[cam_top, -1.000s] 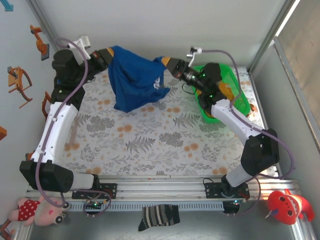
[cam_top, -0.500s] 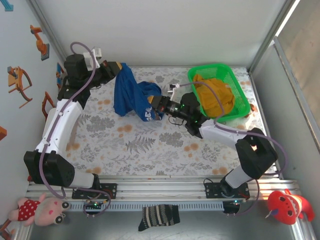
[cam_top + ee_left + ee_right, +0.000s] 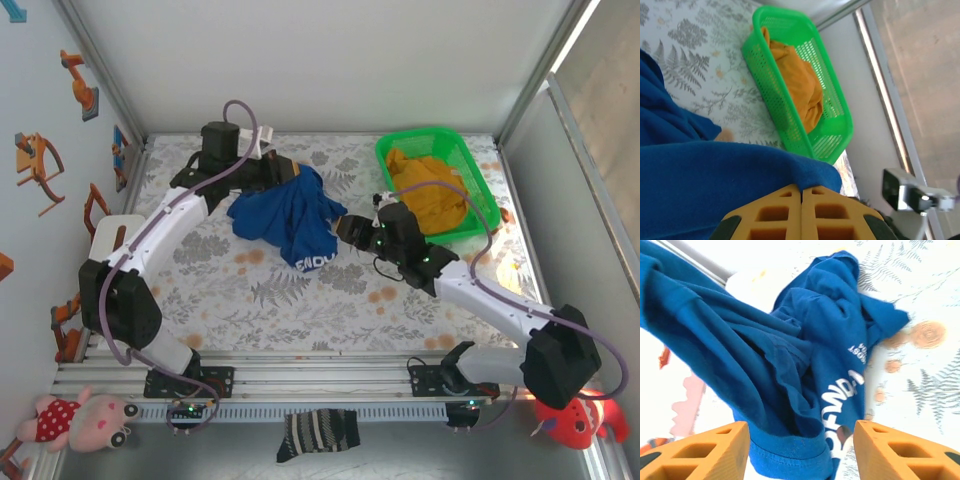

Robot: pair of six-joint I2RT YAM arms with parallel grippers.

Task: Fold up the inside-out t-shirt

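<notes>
The royal-blue t-shirt (image 3: 288,215) lies crumpled on the fern-print table, left of centre toward the back, white lettering (image 3: 315,263) at its near tip. My left gripper (image 3: 277,172) sits at the shirt's far edge, shut on a fold of blue cloth (image 3: 715,170); its yellow fingers (image 3: 765,215) meet with cloth pinched at the tips of the left gripper (image 3: 801,192). My right gripper (image 3: 345,228) stands open at the shirt's right edge. In the right wrist view the shirt's hem (image 3: 790,455) and lettering (image 3: 845,395) lie between the spread fingers (image 3: 715,452) of the right gripper (image 3: 800,450).
A green basket (image 3: 480,180) holding a mustard-yellow garment (image 3: 430,195) stands at the back right, close behind the right arm; the same basket (image 3: 775,95) shows in the left wrist view. A striped sock (image 3: 318,435) and plush toys (image 3: 80,420) lie off the table's front.
The shirt came down from hanging between both grippers to a heap on the table. The right gripper let go, opened and drew back right. The left gripper moved right, still holding cloth.
</notes>
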